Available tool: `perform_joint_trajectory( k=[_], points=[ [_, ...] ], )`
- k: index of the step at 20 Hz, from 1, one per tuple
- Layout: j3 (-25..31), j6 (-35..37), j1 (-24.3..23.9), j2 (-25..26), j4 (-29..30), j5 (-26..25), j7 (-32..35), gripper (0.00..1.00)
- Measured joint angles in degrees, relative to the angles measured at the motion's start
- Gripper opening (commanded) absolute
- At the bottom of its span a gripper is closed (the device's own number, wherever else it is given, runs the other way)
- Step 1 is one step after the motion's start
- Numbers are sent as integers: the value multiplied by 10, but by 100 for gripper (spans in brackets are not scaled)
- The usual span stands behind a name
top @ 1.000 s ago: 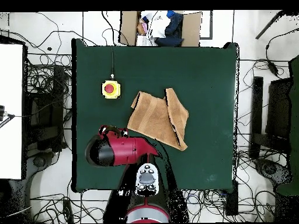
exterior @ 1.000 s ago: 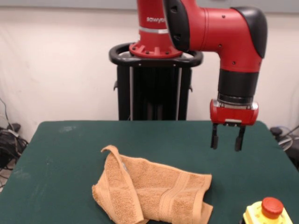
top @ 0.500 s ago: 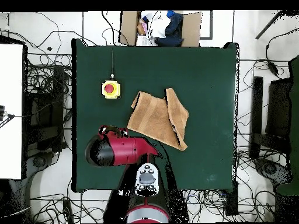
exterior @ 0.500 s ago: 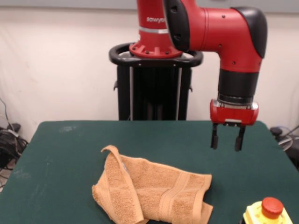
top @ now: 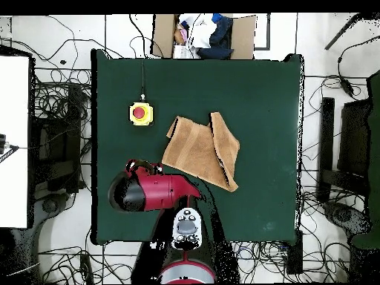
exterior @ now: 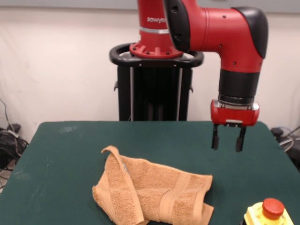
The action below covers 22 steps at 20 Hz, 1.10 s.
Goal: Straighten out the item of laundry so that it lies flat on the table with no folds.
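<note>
The orange-tan towel [exterior: 152, 192] lies on the dark green table [exterior: 70, 154], in the front view near the lower middle. One side is folded over the rest, with a raised ridge and a curled corner; a woven band crosses it. In the overhead view the towel [top: 200, 151] lies mid-table with a flap folded along its right side. My gripper [exterior: 228, 139] hangs open and empty above the table, apart from the towel, up and to its right in the front view. In the overhead view the red arm [top: 152, 191] hides the gripper.
A yellow box with a red button [exterior: 269, 213] sits on the table at the front view's lower right; in the overhead view this box [top: 140, 113] lies left of the towel. A cardboard box of laundry [top: 202, 35] stands beyond the table's far edge. Cables cover the floor around.
</note>
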Motion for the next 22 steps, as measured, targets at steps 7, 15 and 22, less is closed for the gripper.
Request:
perform_joint_trajectory(
  k=[7,15,22],
  points=[
    [71,106,-20,-62,-47,-63,-1,100],
    [178,202,-27,-105,-147,-129,-13,100],
    [275,269,-56,-120,-221,-138,-68,100]
  ],
)
